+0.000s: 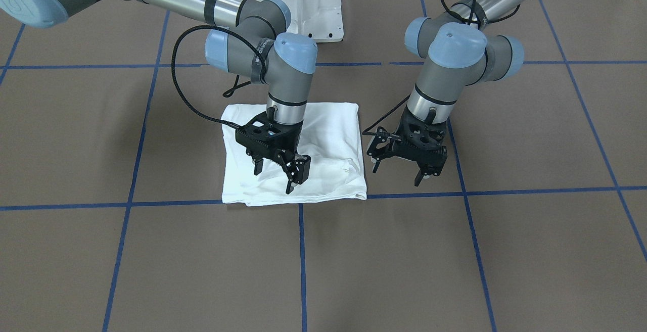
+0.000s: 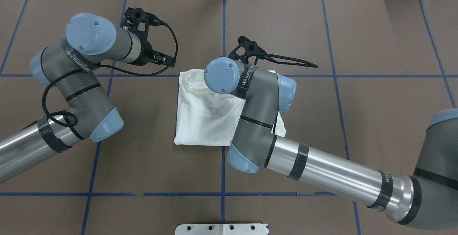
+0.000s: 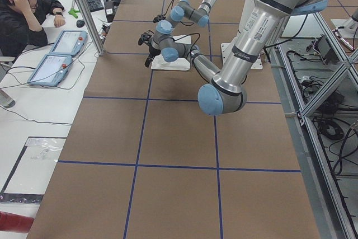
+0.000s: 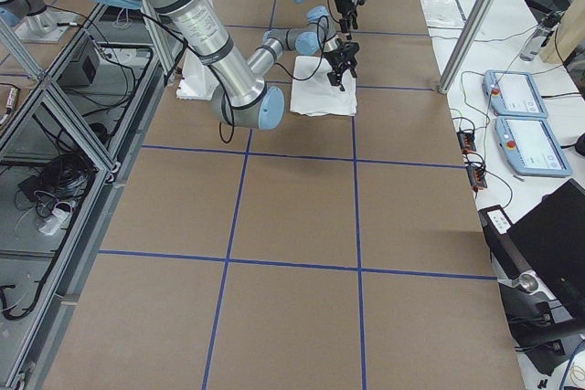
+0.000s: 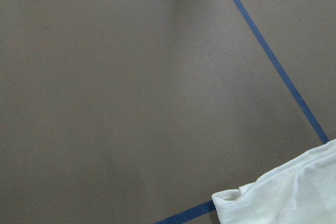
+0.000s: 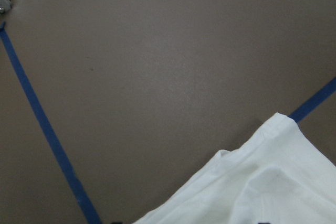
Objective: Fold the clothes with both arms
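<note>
The white T-shirt [image 1: 333, 130] lies folded into a rough square on the brown table; no printed text shows. It also shows in the overhead view [image 2: 200, 117]. My right gripper [image 1: 273, 179] is open and empty, hovering just above the shirt's front part. My left gripper [image 1: 397, 173] is open and empty, hovering over bare table right beside the shirt's edge. The left wrist view shows a shirt corner [image 5: 283, 198] at the bottom right. The right wrist view shows a shirt edge [image 6: 262, 182]. In the overhead view the left gripper's fingers show past the wrist.
The white pedestal base [image 1: 303, 3] stands behind the shirt at the robot's side. Blue tape lines [image 1: 302, 261] grid the brown table. An operator [image 3: 22, 15] sits at a side desk with two control tablets [image 3: 56, 54].
</note>
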`<state>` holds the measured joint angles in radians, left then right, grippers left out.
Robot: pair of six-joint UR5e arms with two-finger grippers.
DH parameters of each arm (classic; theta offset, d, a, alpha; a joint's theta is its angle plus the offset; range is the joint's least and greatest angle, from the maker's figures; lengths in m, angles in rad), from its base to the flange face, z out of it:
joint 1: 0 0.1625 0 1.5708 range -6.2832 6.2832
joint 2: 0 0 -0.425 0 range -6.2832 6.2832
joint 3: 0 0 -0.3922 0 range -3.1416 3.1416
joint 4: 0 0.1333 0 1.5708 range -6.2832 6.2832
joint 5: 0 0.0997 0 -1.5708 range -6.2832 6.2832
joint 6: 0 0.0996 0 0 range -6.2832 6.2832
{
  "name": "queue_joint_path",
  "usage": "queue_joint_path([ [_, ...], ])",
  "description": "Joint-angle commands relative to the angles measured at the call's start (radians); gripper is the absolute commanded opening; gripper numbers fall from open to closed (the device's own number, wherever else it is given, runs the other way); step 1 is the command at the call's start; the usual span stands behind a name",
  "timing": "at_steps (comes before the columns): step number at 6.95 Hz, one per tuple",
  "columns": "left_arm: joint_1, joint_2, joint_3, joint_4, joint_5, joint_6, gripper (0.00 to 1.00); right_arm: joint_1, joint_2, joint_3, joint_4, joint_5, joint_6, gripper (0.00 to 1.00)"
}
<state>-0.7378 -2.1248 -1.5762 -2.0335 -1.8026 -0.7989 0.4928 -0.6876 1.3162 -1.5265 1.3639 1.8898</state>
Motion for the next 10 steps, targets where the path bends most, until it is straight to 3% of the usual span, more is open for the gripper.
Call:
queue_joint_path([
  [1, 0.0, 0.0, 0.002, 0.001, 0.0, -0.002, 1.0, -0.007, 0.002, -0.041, -0.007, 0.026, 0.017, 0.82],
  [2, 0.0, 0.0, 0.001, -0.001, 0.0, -0.002, 1.0, -0.005, -0.001, -0.041, -0.009, 0.044, 0.014, 0.69],
  [3, 0.0, 0.0, 0.001, -0.001, 0.0, -0.029, 1.0, -0.004, -0.001, -0.04, -0.014, 0.064, 0.012, 0.28],
  [4, 0.002, 0.0, -0.001, -0.001, 0.0, -0.043, 1.0, 0.001, -0.001, -0.034, -0.043, 0.067, 0.011, 0.0],
  [8, 0.006, 0.012, -0.002, -0.001, 0.0, -0.068, 1.0, 0.03, -0.003, -0.02, -0.118, 0.07, -0.031, 0.0],
  [10, 0.009, 0.054, -0.004, -0.074, 0.002, -0.077, 1.0, 0.041, -0.003, -0.02, -0.151, 0.064, -0.064, 0.0],
])
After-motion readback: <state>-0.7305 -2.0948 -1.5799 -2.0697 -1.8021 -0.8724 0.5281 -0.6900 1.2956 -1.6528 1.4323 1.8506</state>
